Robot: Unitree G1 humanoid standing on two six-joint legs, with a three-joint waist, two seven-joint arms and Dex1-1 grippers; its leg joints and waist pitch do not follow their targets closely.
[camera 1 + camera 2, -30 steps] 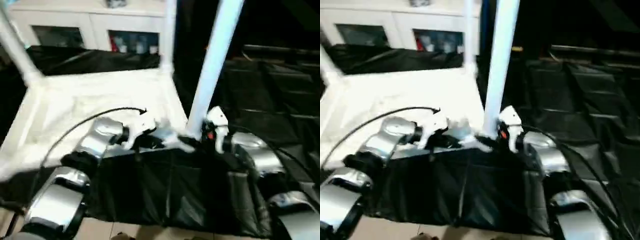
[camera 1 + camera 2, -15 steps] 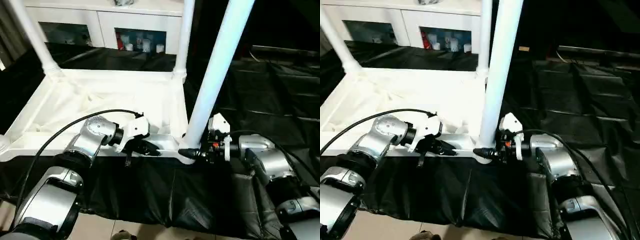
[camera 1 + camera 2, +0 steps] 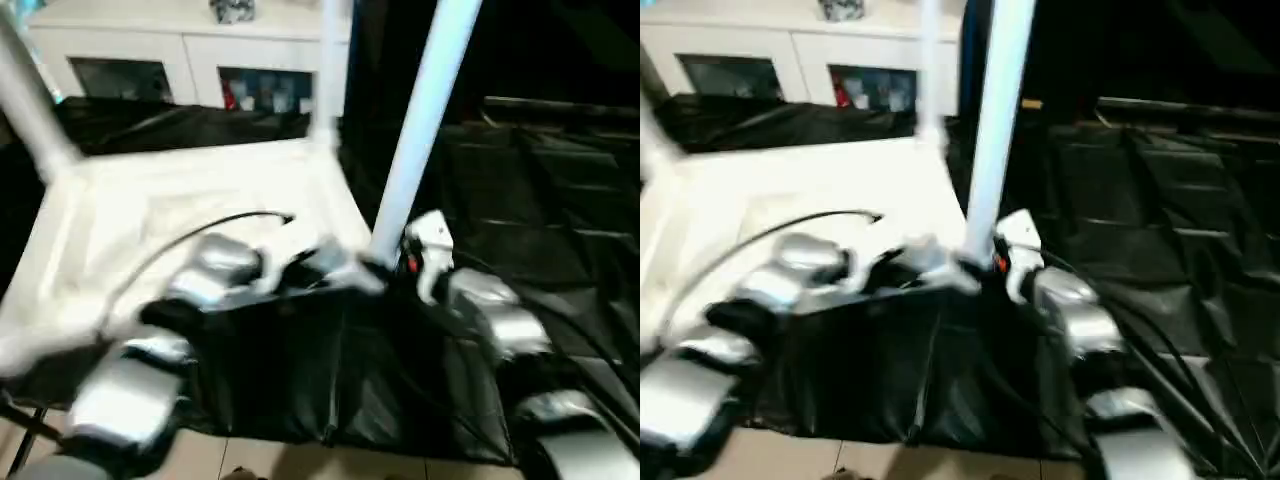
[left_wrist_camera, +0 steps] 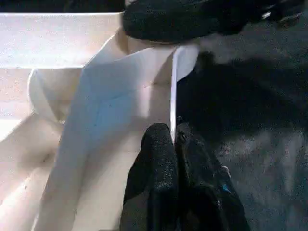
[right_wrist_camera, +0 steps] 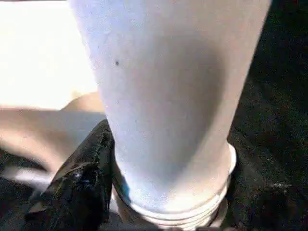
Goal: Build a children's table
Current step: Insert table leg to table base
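While the tabletop [image 3: 190, 200] lies underside-up on black sheeting [image 3: 540, 200], the right gripper [image 5: 159, 192] clasps a leg [image 3: 420, 130].
Left gripper [image 4: 175, 144], fingers pressed together, touches the tabletop's near corner rim.

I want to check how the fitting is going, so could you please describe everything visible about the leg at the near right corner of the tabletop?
The leg is a long, smooth white tube of plastic look, standing nearly upright with a slight lean, its top out of frame. Its lower end shows ringed ridges and sits at the round corner socket of the upside-down tabletop. The right gripper sits around its base, one black finger against the tube. The left gripper is shut on the tabletop's thin edge beside that corner.
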